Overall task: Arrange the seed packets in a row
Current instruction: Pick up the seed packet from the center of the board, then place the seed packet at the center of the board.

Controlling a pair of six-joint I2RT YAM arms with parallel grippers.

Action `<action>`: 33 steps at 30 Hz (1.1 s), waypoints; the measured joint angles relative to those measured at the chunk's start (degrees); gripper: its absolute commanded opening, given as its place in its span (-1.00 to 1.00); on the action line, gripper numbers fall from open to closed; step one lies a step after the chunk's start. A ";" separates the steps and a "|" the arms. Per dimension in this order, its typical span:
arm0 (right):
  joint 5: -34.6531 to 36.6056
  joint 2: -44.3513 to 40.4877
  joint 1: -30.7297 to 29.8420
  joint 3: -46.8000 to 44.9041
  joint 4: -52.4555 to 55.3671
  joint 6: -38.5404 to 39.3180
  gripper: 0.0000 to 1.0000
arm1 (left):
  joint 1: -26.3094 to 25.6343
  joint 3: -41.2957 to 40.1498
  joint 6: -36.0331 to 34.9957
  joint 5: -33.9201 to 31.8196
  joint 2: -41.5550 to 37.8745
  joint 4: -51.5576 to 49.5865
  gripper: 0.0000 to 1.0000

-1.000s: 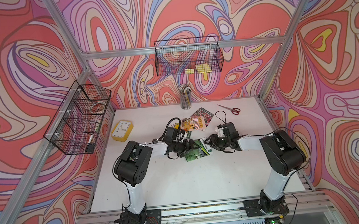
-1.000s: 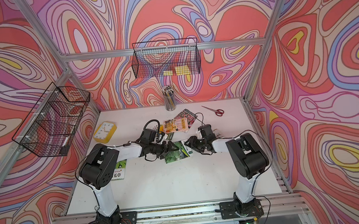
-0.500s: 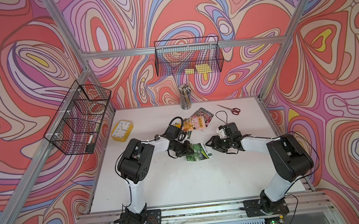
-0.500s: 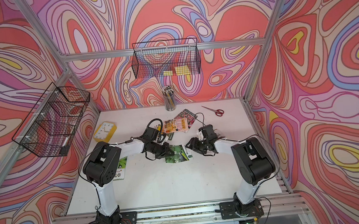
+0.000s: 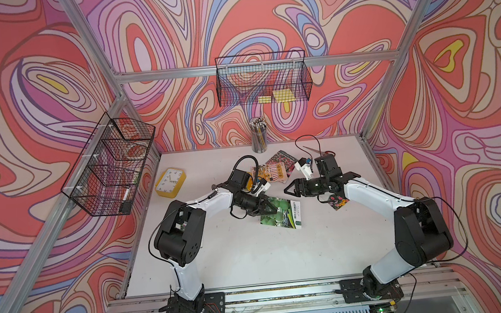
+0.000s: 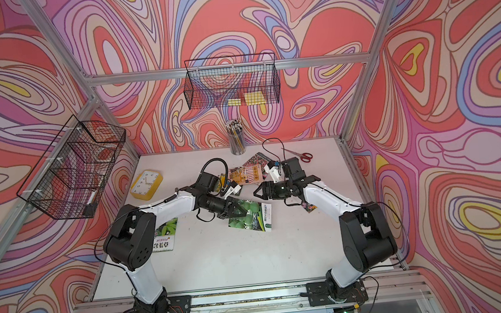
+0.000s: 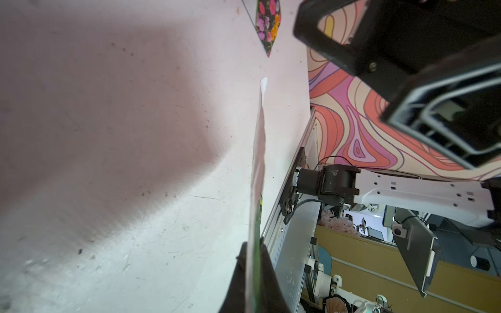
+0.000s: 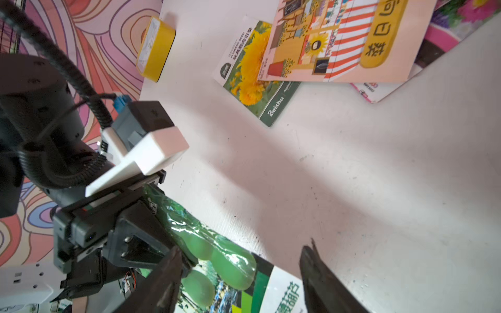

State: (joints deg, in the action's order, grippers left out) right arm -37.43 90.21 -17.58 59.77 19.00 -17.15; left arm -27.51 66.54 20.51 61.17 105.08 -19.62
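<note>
Left pincer [image 5: 266, 207] pinches the flat, glossy green gourd-print seed packet [image 5: 285, 216] at the middle of the white tabletop [image 5: 251, 256]. Right pincer [image 5: 289, 189] stands spread, clear of it. Step in hand: lifting; next, pass the packet to the right pincer.

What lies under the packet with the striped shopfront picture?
A sunflower packet and a pink-flower packet lie partly under the shopfront packet; their covered parts cannot be seen.

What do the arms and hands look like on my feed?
The left arm and right arm have white links, bulky black joints and looping black cables. The left hand and right hand are black and tapered, each beside a white camera block.
</note>
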 measured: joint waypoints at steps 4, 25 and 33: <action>-3.69 0.00 0.00 -0.85 -0.04 1.03 0.39 | -0.31 0.00 -0.87 2.89 -0.74 -0.09 -1.00; -16.83 0.66 0.07 -1.20 -1.38 2.67 -0.56 | 0.31 1.20 -2.45 9.73 -0.87 -0.63 -1.00; -16.57 2.05 -0.74 -0.70 -0.46 4.28 0.14 | 1.03 1.22 -2.34 11.65 -0.87 -0.57 -1.00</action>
State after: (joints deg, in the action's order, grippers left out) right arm -54.00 92.27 -18.33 59.07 18.55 -12.86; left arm -26.48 67.77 18.17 72.82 104.20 -20.18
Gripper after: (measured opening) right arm 0.548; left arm 0.062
